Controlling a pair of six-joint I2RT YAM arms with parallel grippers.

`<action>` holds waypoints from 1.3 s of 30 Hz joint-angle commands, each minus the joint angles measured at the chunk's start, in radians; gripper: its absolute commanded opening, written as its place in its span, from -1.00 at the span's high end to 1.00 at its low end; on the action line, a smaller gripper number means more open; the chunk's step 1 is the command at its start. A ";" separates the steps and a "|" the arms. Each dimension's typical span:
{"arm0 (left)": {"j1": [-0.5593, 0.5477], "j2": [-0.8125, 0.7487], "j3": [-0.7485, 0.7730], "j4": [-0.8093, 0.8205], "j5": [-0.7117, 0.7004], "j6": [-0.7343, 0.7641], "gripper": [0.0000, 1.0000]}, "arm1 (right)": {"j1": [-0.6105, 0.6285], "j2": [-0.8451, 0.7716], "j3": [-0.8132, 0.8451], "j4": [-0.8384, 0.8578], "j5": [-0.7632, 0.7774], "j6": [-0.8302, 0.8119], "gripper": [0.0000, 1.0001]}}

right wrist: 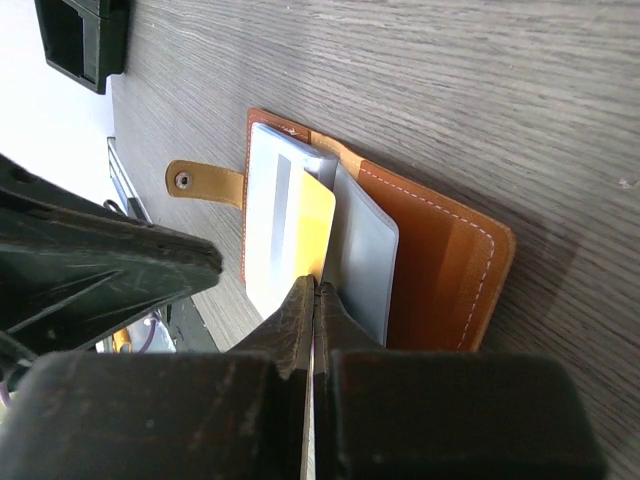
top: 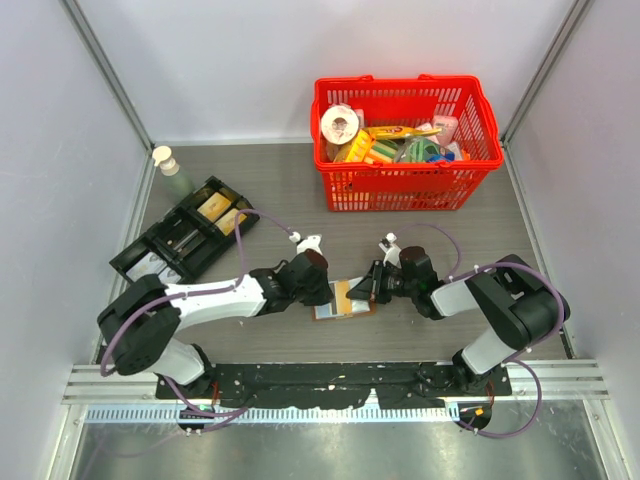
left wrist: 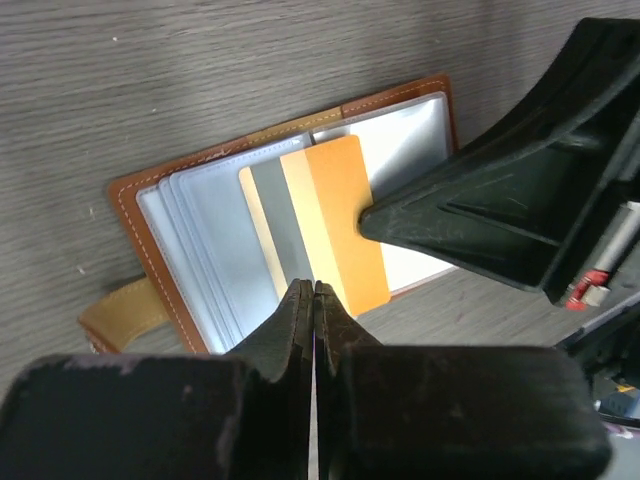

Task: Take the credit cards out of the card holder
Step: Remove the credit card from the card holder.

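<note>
Fingers closed on both your arms: left fingers (left wrist: pixel 285 335), right fingers (right wrist: pixel 290 335). On the surface (top: pixel 300 195) the card holder (top: pixel 345 298) lies open between them, cards (left wrist: pixel 285 215) fanned out. Left tips are at the cards' edge. The right tip touches the orange card (left wrist: pixel 345 220). Can't tell if either pinches one.
</note>
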 commanded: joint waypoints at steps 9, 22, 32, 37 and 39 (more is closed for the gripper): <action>-0.005 0.138 0.008 0.019 -0.003 0.009 1.00 | -0.003 0.047 0.018 0.047 -0.037 0.005 0.67; -0.005 0.142 -0.050 0.014 -0.018 -0.023 1.00 | -0.005 0.096 0.009 0.135 -0.062 0.036 0.97; -0.001 0.115 -0.081 -0.023 -0.055 -0.039 1.00 | -0.105 -0.144 -0.003 -0.199 -0.004 -0.118 0.98; 0.008 0.043 -0.035 -0.073 -0.033 -0.043 0.99 | -0.105 -0.324 0.044 -0.464 0.093 -0.219 0.97; 0.019 -0.009 0.006 -0.105 -0.030 -0.025 0.83 | -0.091 -0.465 0.092 -0.596 0.169 -0.265 0.97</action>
